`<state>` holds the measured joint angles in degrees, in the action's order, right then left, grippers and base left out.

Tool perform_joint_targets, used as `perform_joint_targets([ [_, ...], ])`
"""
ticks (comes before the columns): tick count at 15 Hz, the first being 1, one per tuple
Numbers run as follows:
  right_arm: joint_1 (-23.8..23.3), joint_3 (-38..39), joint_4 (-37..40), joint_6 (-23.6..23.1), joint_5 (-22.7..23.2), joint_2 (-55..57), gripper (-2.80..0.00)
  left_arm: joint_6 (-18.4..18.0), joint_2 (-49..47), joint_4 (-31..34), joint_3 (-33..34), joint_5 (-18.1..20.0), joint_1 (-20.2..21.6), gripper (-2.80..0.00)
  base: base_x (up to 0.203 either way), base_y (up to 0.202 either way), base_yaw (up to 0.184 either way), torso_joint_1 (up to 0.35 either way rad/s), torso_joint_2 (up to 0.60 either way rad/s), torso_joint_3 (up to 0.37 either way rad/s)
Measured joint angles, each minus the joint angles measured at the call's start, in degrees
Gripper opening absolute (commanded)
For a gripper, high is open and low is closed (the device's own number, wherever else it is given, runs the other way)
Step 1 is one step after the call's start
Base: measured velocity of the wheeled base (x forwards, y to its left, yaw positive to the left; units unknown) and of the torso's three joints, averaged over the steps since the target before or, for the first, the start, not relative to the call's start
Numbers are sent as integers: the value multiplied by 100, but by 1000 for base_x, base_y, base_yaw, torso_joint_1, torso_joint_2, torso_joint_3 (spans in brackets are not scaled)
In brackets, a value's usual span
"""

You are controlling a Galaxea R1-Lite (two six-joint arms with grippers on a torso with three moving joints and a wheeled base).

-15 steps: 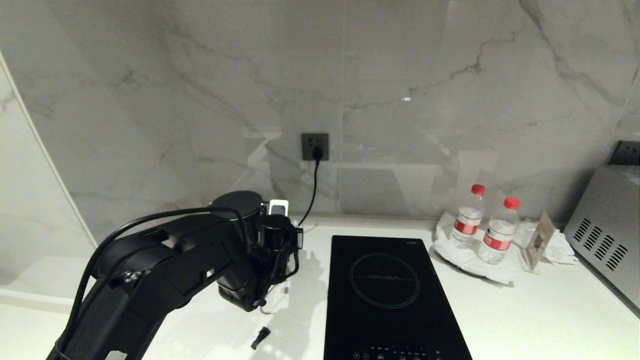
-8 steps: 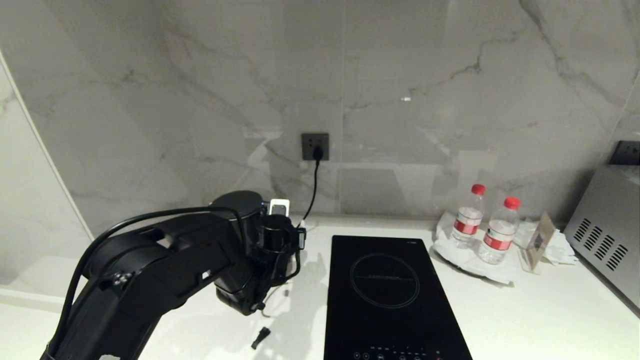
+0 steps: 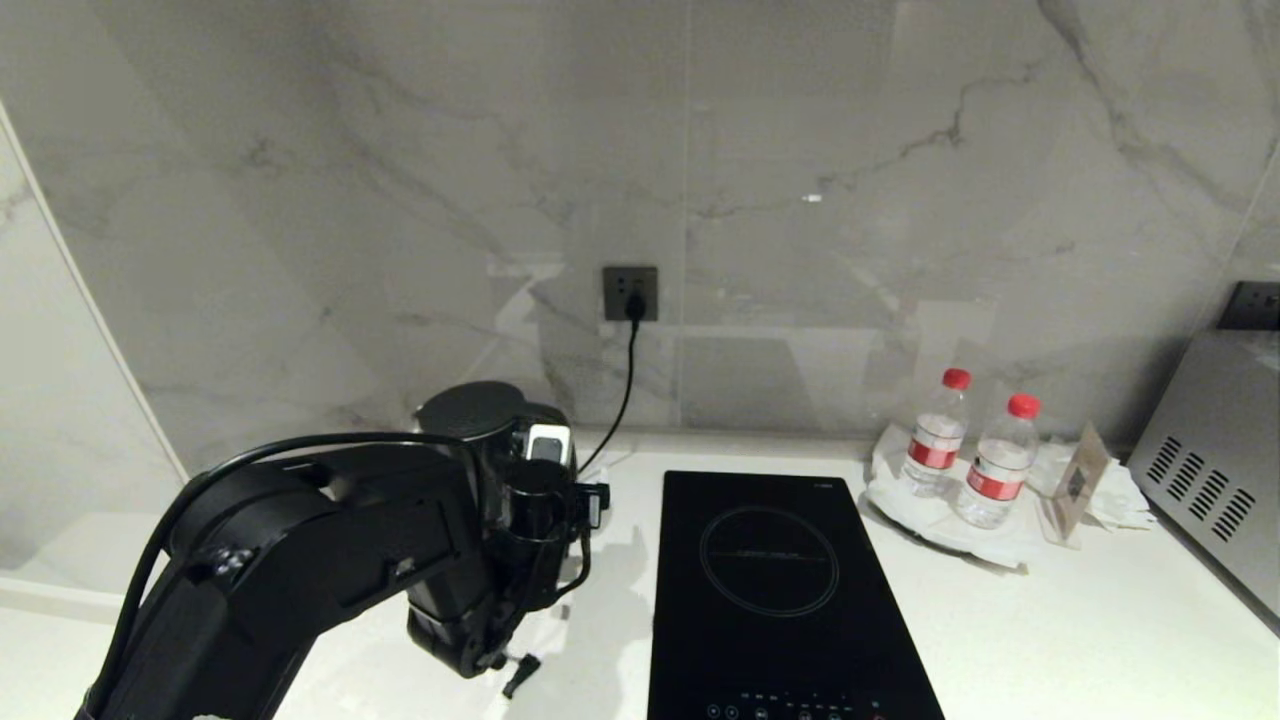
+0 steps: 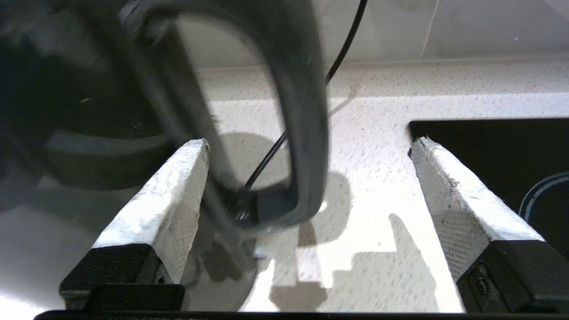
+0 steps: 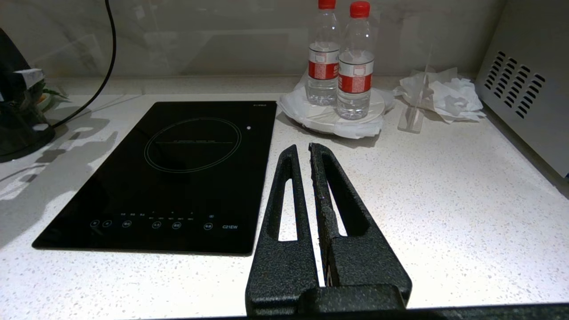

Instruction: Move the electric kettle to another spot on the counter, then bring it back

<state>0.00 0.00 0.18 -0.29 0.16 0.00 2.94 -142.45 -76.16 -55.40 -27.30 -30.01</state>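
Left gripper (image 4: 306, 178) jaws spread wide, gripping nothing, electric kettle (image 3: 480, 420) handle loose between them, kettle standing at the counter (image 3: 1050, 620) back beside the cooktop (image 3: 780, 590): draw your arm straight back so neither finger catches the loop.

Setting identified as a kitchen. A speckled white counter (image 5: 444, 186) is backed by marble wall panels (image 3: 400, 200). A black glass cooktop (image 5: 178, 178) is set in just beside the right gripper (image 5: 303, 153); a wall socket (image 3: 630, 292) is noted beyond.
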Motion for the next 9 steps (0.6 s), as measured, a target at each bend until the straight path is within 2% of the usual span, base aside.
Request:
perform_joint_targets([
  [9, 0, 0, 0, -1, 0, 0, -280, 2, 0, -1053, 1240, 26, -127, 0, 0, 0, 0, 0, 0, 0],
])
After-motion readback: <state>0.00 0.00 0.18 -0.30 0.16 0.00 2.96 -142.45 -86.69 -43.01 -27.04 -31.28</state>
